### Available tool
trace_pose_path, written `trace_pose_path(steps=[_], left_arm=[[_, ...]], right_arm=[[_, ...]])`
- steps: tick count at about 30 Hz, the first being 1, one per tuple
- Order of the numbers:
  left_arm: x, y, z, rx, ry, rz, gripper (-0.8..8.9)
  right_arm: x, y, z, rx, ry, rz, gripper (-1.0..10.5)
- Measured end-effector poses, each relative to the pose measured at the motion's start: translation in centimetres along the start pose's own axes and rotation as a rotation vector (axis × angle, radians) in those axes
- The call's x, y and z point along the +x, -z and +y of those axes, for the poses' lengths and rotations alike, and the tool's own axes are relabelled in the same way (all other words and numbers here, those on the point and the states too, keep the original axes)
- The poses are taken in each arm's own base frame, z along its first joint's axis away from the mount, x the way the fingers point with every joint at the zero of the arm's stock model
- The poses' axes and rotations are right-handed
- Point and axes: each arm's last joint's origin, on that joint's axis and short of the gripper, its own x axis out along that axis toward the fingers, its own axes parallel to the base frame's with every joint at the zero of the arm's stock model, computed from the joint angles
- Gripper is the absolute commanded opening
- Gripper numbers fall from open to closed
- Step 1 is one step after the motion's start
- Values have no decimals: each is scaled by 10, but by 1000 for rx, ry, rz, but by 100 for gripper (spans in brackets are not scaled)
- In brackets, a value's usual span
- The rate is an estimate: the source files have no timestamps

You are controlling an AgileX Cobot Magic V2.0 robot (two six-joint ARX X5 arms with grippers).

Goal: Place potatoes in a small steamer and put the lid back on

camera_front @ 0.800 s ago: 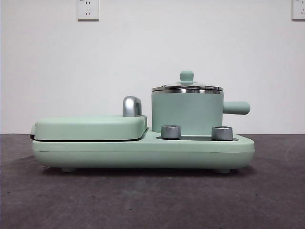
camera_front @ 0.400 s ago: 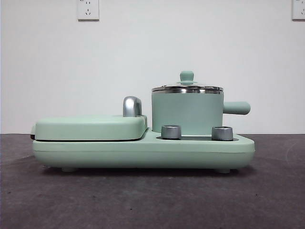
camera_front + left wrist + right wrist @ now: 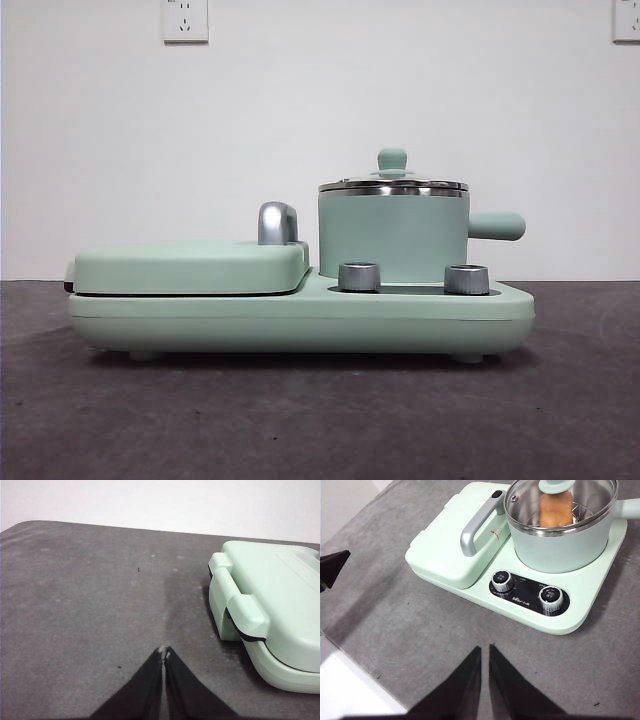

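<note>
— How far along does it look from where you stand?

— Finished, as far as I can judge. The potato (image 3: 556,509) sits inside the small steamer (image 3: 392,236), on what looks like a wire rack, seen through the glass from the right wrist view. The lid (image 3: 392,182) rests flat on the steel rim, its mint knob on top. I see nothing left to do.

— And the arms?

— Both wait well apart from the pot. The right pincer (image 3: 485,650) hangs above the bare desk (image 3: 395,625) in front of the cooker, its jaws nearly together, a thin slit between them, holding nothing. The left pincer (image 3: 164,652) hovers over the desk beyond the griddle end, jaws pressed together, also empty.

— What else is around?

— The steamer stands on a mint-green cooker base (image 3: 300,320), beside the closed griddle cover (image 3: 190,268) with its chrome handle (image 3: 276,222). Two steel dials (image 3: 502,580) sit on the front panel, just below the pot. The steamer's stubby side handle (image 3: 497,226) points away from the griddle.

— Anything in the way?

— Nothing crowds the pot. The lid's seating on the far side is hidden, so I would not swear that it is even all round.
</note>
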Motion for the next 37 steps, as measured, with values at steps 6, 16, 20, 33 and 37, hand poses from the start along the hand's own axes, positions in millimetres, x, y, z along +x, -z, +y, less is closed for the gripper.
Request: trace_pose_path(steps=[6, 16, 20, 33, 37], left_arm=[[0, 0, 0, 0, 0, 0, 7], [0, 0, 0, 0, 0, 0, 7], [0, 0, 0, 0, 0, 0, 7], [0, 0, 0, 1, 1, 0, 7], [0, 0, 0, 1, 1, 0, 7]], right_arm=[[-4, 0, -1, -2, 32, -34, 22], [-5, 39, -48, 5, 442, -387, 22], [19, 77, -77, -19, 566, -498, 22], [63, 138, -109, -28, 624, -487, 22], [64, 138, -110, -29, 640, -499, 22]])
